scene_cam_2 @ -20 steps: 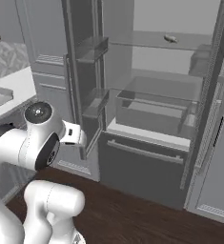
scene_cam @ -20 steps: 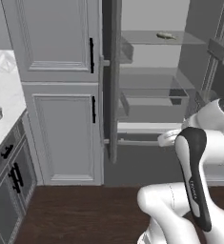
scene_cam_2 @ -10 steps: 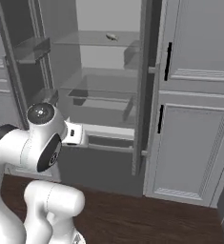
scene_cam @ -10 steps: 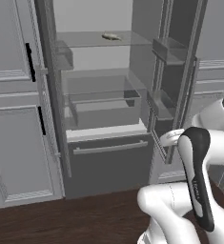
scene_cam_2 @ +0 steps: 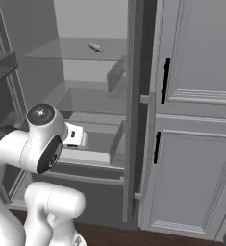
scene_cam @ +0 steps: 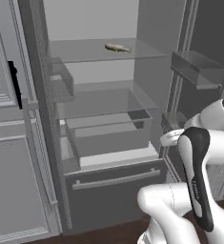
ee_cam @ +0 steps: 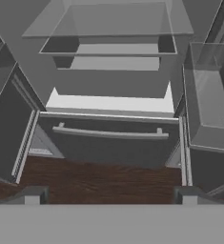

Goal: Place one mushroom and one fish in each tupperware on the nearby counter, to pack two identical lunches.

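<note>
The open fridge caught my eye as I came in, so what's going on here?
The white robot arm faces the open grey fridge, and its gripper is open and empty, pointing at the dark bottom freezer drawer. One small pale fish-like item lies on the upper glass shelf. Nothing is held right now, but the packing has started.

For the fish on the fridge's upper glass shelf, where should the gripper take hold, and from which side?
Grip the fish across its narrow middle, coming in from the open front above the glass shelf. It lies flat and elongated, roughly parallel to the shelf's front edge, so the jaws probably span its width best. The gripper is open.
</note>
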Tool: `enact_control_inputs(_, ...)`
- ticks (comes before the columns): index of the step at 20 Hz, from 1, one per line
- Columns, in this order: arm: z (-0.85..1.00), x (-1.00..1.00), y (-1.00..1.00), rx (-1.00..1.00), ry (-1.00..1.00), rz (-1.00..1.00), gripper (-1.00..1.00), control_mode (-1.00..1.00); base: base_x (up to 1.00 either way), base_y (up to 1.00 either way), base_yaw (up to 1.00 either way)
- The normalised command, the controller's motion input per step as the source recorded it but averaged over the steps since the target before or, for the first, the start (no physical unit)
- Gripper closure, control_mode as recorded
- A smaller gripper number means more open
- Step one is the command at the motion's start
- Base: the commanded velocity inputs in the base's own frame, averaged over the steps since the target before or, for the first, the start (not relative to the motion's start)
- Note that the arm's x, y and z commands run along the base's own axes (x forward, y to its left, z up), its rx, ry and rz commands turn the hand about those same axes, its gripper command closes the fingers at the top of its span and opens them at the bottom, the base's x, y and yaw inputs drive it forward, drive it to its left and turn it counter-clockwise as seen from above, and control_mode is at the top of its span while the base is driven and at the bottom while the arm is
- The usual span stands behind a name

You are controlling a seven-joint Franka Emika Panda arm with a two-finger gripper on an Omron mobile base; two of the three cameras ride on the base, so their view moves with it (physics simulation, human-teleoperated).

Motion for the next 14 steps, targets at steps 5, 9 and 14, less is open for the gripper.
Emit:
enact_control_inputs(5,0.0,0.0,0.0,0.0,0.0,0.0,-1.0,1.0,0.78,0.46,-0.07)
enact_control_inputs(9,0.0,0.0,0.0,0.0,0.0,0.0,-1.0,1.0,0.5,0.54,-0.12)
enact_control_inputs(14,-0.06,0.24,0.06,-0.03,0.0,-0.06,-1.0,-1.0,0.16,0.17,-0.05)
